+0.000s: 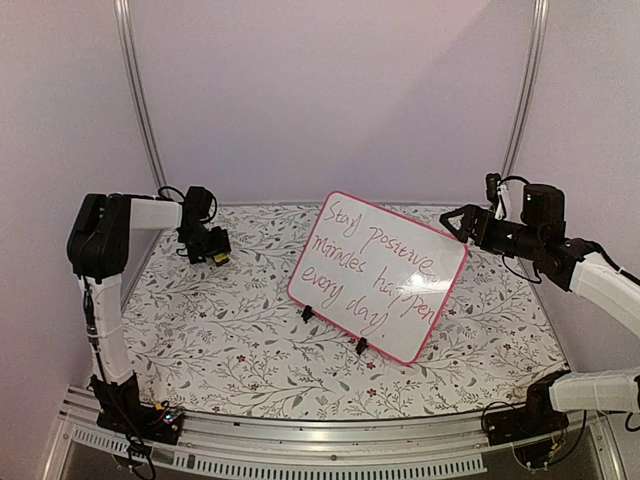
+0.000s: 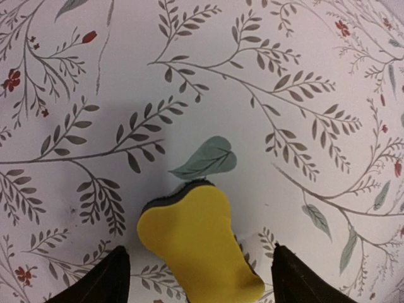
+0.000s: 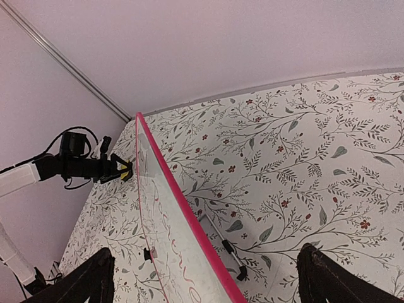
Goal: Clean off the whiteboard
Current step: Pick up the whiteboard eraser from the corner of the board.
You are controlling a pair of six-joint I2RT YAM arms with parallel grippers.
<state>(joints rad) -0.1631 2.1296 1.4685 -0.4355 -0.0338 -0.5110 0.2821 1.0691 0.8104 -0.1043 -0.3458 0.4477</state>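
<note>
— Where's the whiteboard [image 1: 378,277]?
— Standing mid-tabletop [image 1: 230,340] on two black clip feet, with red handwriting across it.
— And the pincers?
— The left pincer [image 1: 218,256] grips a yellow eraser [image 2: 196,246] above the tabletop, well left of the whiteboard. The right pincer [image 1: 447,221] is spread wide near its right corner.

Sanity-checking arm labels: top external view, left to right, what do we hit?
Left pincer with yellow eraser at its tips → whiteboard → right pincer, open, by the board's right corner.
</note>
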